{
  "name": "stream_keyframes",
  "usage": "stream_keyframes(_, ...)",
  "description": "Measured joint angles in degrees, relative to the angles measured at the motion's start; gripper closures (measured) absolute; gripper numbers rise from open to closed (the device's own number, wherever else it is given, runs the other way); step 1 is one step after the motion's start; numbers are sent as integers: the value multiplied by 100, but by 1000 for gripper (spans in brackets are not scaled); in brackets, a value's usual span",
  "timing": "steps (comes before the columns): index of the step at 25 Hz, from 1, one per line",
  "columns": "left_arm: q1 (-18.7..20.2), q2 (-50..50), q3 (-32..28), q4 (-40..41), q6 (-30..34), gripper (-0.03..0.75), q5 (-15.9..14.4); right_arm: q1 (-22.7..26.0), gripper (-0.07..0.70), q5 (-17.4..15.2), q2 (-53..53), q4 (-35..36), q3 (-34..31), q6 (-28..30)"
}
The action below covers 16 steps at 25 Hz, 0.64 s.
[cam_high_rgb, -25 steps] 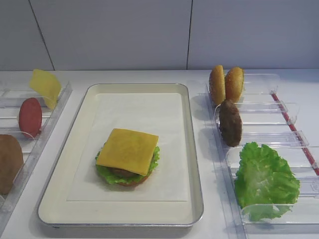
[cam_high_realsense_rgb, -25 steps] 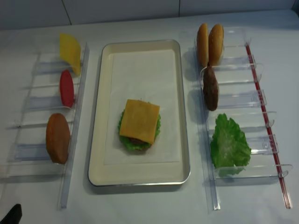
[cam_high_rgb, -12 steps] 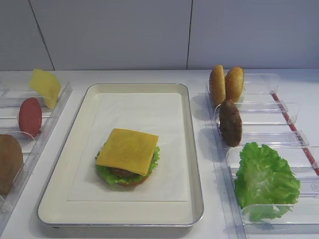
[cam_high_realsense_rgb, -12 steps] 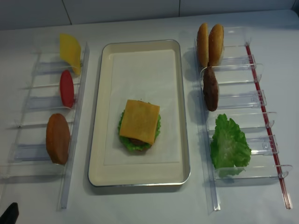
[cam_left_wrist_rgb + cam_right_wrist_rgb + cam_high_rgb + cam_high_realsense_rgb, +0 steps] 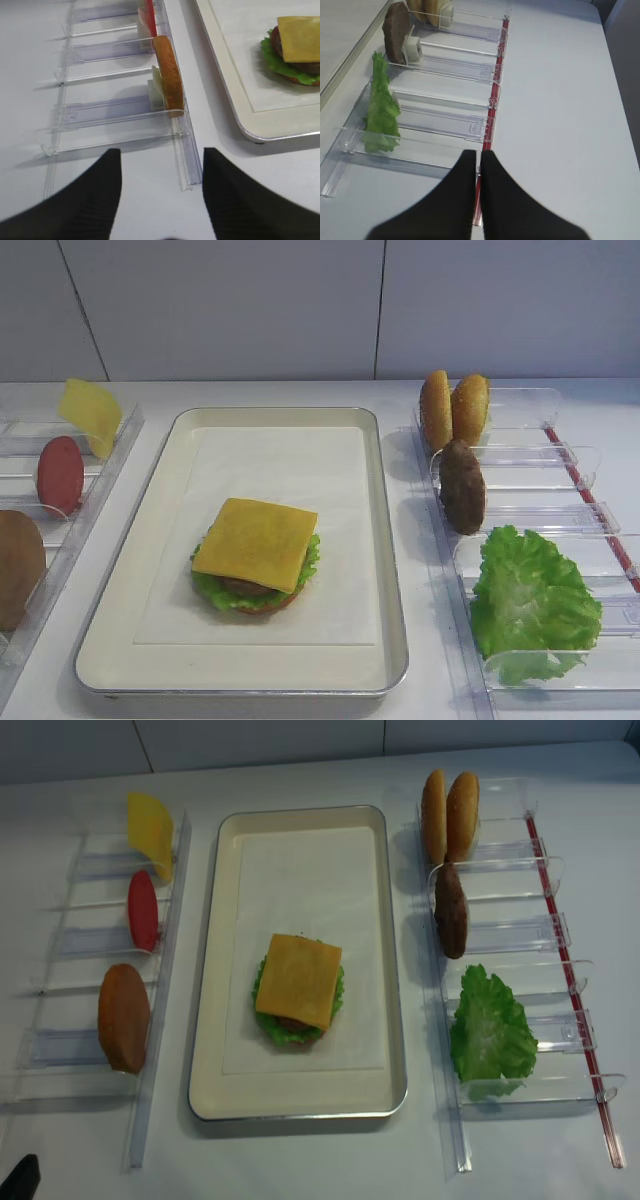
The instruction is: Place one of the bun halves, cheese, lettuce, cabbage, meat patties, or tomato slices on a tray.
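One bun half (image 5: 168,75) stands on edge just ahead of the left end effector (image 5: 161,197), spread wide; right end effector (image 5: 478,172) pressed together.

Racks (image 5: 90,970) flank tray (image 5: 300,1105); above seemingly free.

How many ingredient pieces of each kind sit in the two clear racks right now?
Bun halves: 3
Meat patties: 1
Lettuce: 1
Tomato slices: 1
Pale yellow slice: 1
Total: 7
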<state>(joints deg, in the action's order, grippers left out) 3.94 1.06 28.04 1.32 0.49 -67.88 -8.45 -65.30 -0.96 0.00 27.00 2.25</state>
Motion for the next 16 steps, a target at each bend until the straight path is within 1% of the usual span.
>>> stream_keyframes(16, 0, 0, 0, 0, 0, 354, 0, 0, 113, 0, 0, 0, 0, 0)
